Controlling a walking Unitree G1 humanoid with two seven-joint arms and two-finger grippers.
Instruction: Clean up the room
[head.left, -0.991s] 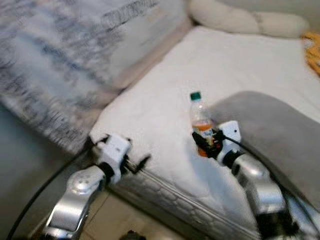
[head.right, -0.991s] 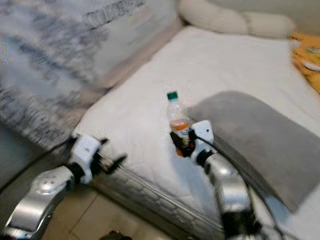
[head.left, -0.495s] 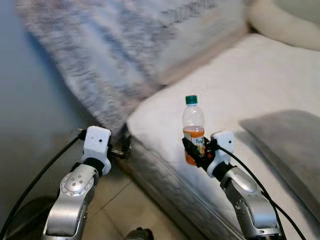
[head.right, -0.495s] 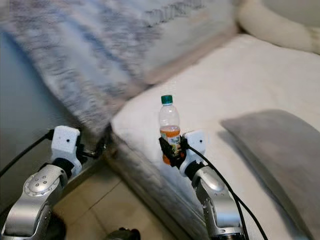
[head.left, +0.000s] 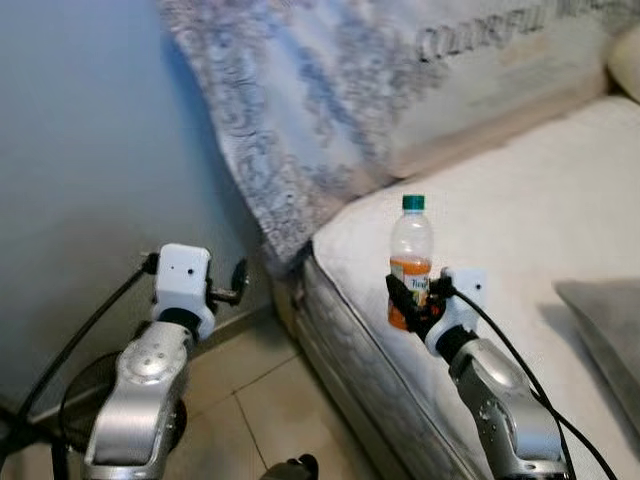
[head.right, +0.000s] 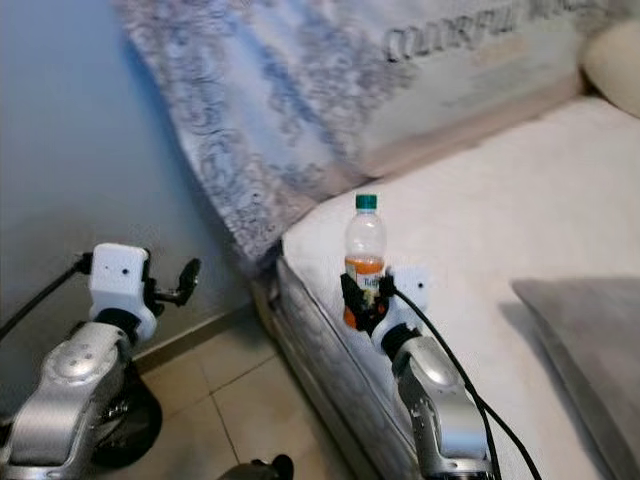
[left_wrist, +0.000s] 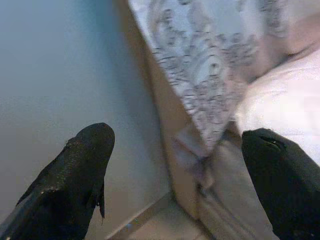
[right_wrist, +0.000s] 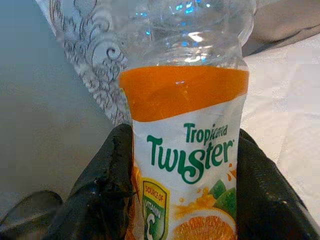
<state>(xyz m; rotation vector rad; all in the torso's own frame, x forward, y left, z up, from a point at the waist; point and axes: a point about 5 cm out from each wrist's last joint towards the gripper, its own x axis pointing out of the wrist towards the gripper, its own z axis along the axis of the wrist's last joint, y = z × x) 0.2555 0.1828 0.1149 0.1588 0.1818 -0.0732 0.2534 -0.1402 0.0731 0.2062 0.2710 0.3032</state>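
Bottle (head.left: 411, 262): we hold it upright above the mattress (head.left: 520, 210) edge, at about 3 o'clock of centre in the head view; green cap on, orange drink filling only the lower part.
Right gripper (right_wrist: 182, 200): our two black fingers (right_wrist: 102, 190) are clamped on the bottle's labelled lower body, one on each side.
Left gripper (head.left: 238, 281): raised at about 9 o'clock, near the blue wall (head.left: 90, 160); in the wrist view its fingers (left_wrist: 75, 175) stand well apart with nothing between them.
Surroundings: a patterned quilt (head.left: 340, 90) hangs over the mattress corner at 12 o'clock; a grey pillow (head.left: 605, 320) lies at 4 o'clock; tiled floor (head.left: 240, 400) at 6 o'clock.
Stage: we judge the bottle is picked up and being carried off for disposal or storage.
Risk: we grip low on a tall, smooth bottle, so a jolt while walking could tip or slip it out.
Risk: the right arm's cable (head.left: 520, 350) runs close by and could snag as we turn.
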